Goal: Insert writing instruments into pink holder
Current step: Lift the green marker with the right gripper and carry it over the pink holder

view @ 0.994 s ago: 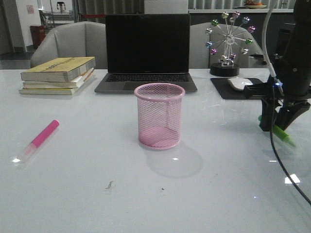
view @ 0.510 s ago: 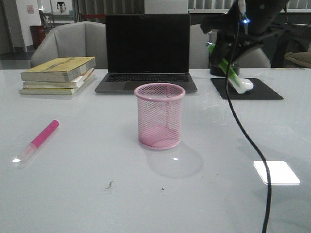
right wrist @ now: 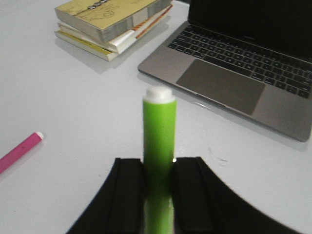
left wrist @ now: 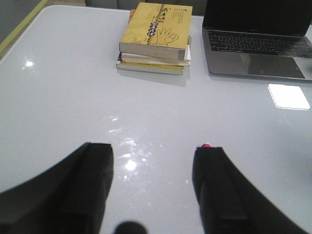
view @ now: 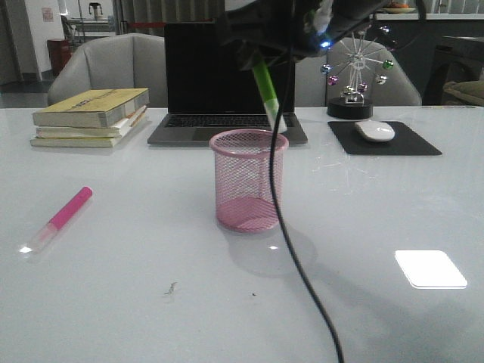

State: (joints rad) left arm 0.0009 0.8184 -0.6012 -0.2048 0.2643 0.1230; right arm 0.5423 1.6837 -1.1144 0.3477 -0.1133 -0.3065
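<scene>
The right hand (view: 261, 57) hangs high above the tabletop (view: 136, 287), reached in from the robot's right side across the front of the laptop (view: 229, 79), its dark arm and a black cable (view: 291, 249) trailing down toward the near edge. It is clenched on the lime green marker (view: 265, 87), which points downward from the hand with a slight tilt, whitish cap end lowest. That cap end sits just above the far rim of the pink holder (view: 249, 180), which stands upright directly below the hand; whether the tip has crossed the rim line cannot be told. In the right wrist view the two black fingers (right wrist: 127, 195) press against the green barrel (right wrist: 158, 146) from both sides, and the marker runs straight out from between them, its white end (right wrist: 159, 93) farthest from the hand.

The left hand (left wrist: 153, 183) hovers high over the tabletop with its fingers (left wrist: 92, 175) spread wide and nothing between them. The pink marker (view: 60, 218) lies flat on the tabletop, well to the left of the right hand and below it; only its pink tip (left wrist: 206, 145) peeks beside one left finger in the left wrist view. A stack of books (left wrist: 155, 36) lies well beyond the left hand.
</scene>
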